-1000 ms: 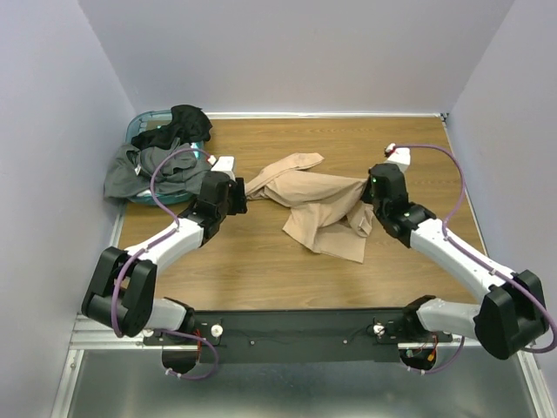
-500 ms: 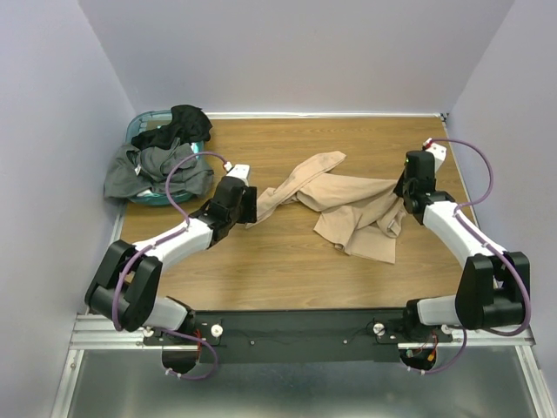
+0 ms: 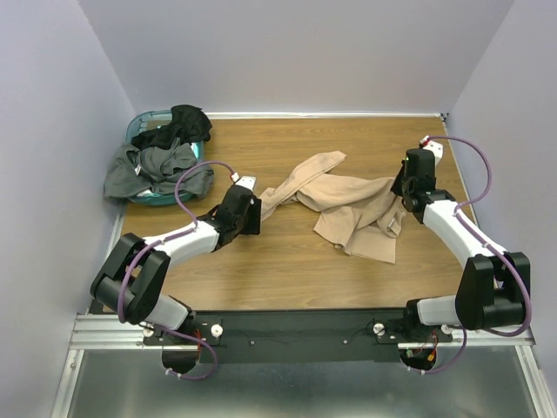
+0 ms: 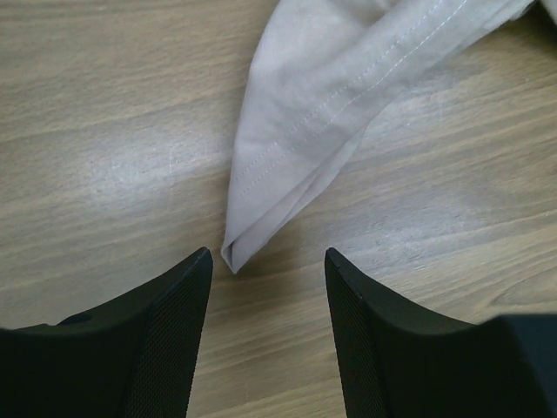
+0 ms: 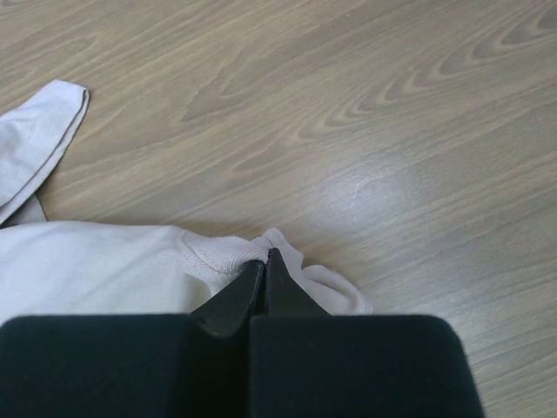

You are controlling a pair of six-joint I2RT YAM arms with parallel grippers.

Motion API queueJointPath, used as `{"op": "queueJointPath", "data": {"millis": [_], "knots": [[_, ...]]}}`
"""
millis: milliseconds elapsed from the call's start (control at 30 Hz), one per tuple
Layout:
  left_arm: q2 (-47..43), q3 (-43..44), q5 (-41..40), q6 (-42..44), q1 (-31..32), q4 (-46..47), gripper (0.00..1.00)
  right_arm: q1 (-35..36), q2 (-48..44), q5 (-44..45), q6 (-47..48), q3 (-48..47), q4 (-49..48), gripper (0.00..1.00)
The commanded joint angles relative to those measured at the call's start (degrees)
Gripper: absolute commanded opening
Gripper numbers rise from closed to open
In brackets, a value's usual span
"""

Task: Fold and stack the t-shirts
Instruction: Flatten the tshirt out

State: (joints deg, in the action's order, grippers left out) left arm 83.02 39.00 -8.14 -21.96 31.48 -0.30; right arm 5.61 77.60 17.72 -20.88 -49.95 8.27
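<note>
Out around the middle of the worktop (image 3: 261, 279), drifting toward 3 o'clock, the tan shirt (image 3: 348, 209) is lying in a rumpled heap, so basically nothing has been folded yet. One strip of it is stretched toward 9 o'clock. Its stitched corner sits right between the spread fingers of the left pincer (image 4: 267, 254), not gripped by anything as far as the wrist view shows. At the 3 o'clock edge of the cloth, a small bunch of fabric is pinched by the right pincer (image 5: 261, 259), which is pressed tight together on it.

Up at 10 o'clock the grey shirt (image 3: 161, 170) and the black shirt (image 3: 181, 122) are piled in and over the teal basket (image 3: 139, 120), well apart from both arms. No stack can be seen anywhere.

So it's barely the start, honestly. One shirt is out on the wood but not flattened, and spreading it seems to be the step in hand. What's left, judged from this: the tan one has to be pulled flat, folded and set down. Then the same has to be done for the dark ones, and everything stacked. Whether more shirts are buried in the basket can't be told.
</note>
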Motion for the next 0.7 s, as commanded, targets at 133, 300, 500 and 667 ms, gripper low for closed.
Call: {"op": "queueJointPath", "data": {"millis": [133,300,500,667], "knots": [[1.52,0.10,-2.23,-2.21,0.24,-2.60,0.63,-0.24,-1.31,-2.24,0.76,-0.67,0.60,0.01],[2.76,1.16,-3.90,-2.83,0.24,-2.78,0.61,-0.24,-2.19,-2.95,1.02,-0.23,0.60,0.01],[6.53,3.09,-4.60,-3.27,0.24,-3.31,0.57,-0.24,-3.51,-3.39,1.55,0.38,0.60,0.01],[8.12,3.89,-5.22,-3.45,0.24,-3.13,0.47,-0.24,-3.69,-3.83,2.16,0.47,0.60,0.01]]}}
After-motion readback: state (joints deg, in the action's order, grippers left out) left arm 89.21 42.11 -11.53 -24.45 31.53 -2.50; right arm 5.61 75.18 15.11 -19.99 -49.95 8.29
